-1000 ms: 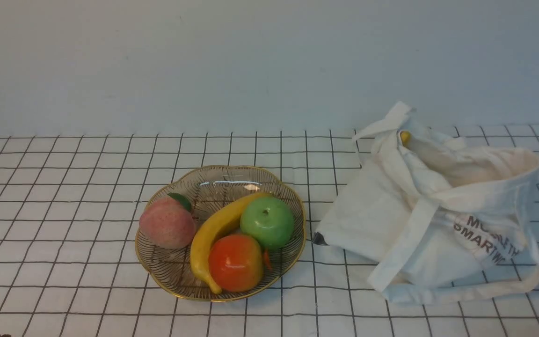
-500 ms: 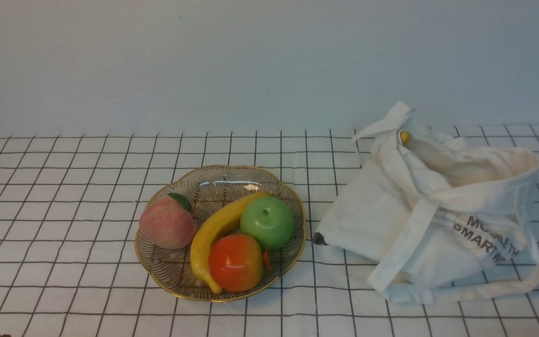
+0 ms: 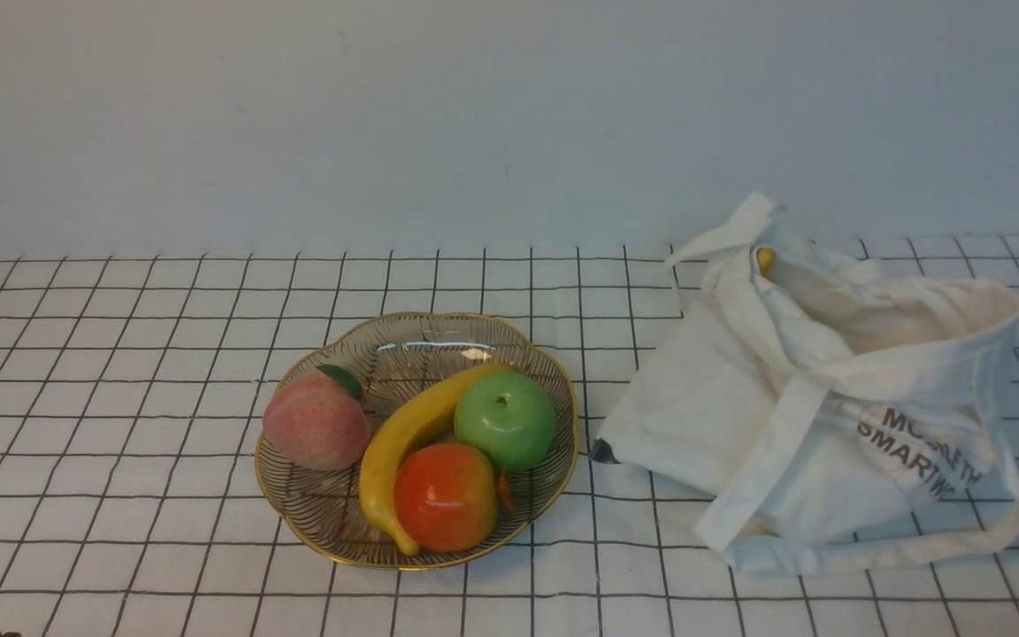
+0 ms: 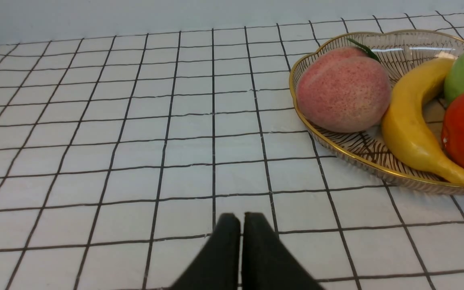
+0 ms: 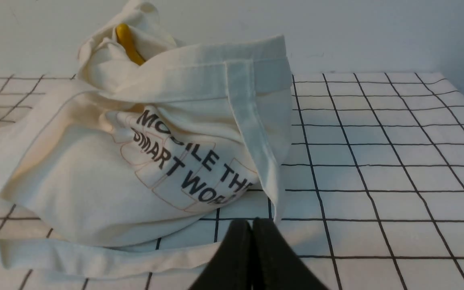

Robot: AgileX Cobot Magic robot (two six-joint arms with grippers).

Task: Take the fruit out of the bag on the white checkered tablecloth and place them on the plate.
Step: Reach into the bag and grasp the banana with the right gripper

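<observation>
On the checked tablecloth (image 3: 120,354), a cream bag (image 3: 739,416) was seen slumped at the robot's right side, its mouth gaping upward and its long straps draped down its front and along the cloth. Just inside the far edge of that mouth, the yellow end of a banana (image 3: 766,260) was seen poking out between folds of fabric. The rest of it was hidden by the bag, and it was touched by neither gripper. To the left of the bag and apart from it, a glass plate (image 3: 421,317) with a gold rim was set on the cloth. On it were laid a peach (image 3: 315,420), a second banana (image 3: 403,433), a green apple (image 3: 505,420) and an orange-red fruit (image 3: 445,495), packed close together, with the second banana lying between the peach and the other two. The right gripper (image 5: 251,222) was shown well above the cloth with its fingers (image 5: 234,257) pressed together, no gap left between them and nothing held. The printed side of the bag was found just ahead of those fingers, and one strap was laid across the cloth well below their tips, not touched by them. The banana was placed at the opposite side of the bag, well apart from the fingertips, with the bag's bulk and dark lettering between. The left gripper (image 4: 241,217) was likewise drawn fully closed on nothing, over bare cloth, with the plate's rim near it but apart.
</observation>
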